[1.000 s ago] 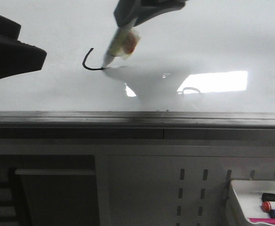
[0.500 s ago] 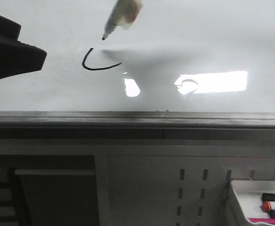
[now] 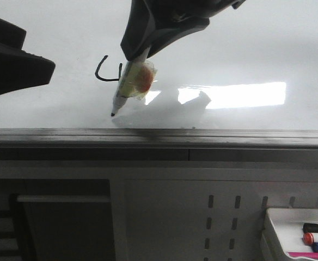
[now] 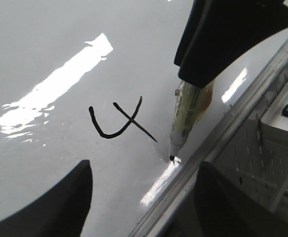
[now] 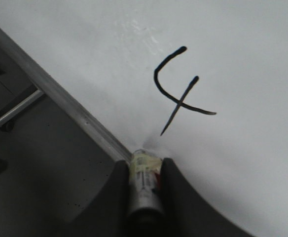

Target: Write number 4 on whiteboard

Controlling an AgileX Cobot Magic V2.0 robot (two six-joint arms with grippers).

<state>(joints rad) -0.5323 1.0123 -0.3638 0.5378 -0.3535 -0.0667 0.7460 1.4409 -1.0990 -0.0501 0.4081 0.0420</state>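
Observation:
The number 4 (image 4: 119, 118) is drawn in black on the whiteboard (image 4: 45, 49), with an open top and a long crossing stroke. It also shows in the right wrist view (image 5: 181, 94), and partly behind the marker in the front view (image 3: 102, 68). My right gripper (image 5: 145, 170) is shut on a white marker (image 3: 127, 87) with a yellow-orange label. The marker's tip points down at the board near its front edge, past the stroke's end; I cannot tell if it touches. My left gripper (image 4: 141, 197) hangs open and empty over the board to the left (image 3: 12, 60).
A grey metal edge strip (image 3: 159, 136) runs along the board's front. Below it is a perforated panel. A small white tray (image 3: 276, 234) at the lower right holds several markers (image 3: 317, 237).
A second stroke now crosses the curved one. The marker, lifted over the far side earlier, has come down and toward the board's front edge.

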